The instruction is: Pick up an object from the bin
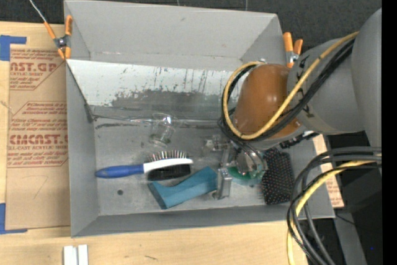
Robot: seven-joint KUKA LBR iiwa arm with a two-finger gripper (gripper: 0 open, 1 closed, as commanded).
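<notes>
My gripper [229, 175] is low in the bin's front right part, under the orange wrist cover. It hangs at the right end of a teal wedge-shaped block [182, 191] that lies along the front wall. A small green and white thing [244, 175] lies right under the gripper, partly hidden by it. Just behind and left of the block lies a brush [155, 169] with a blue handle, a white head and silvery bristles.
A black mesh-textured piece [278, 178] leans against the right wall beside the gripper. A clear plastic thing [162, 128] lies near the middle of the floor toward the back. The arm and its cables hide the bin's right corner.
</notes>
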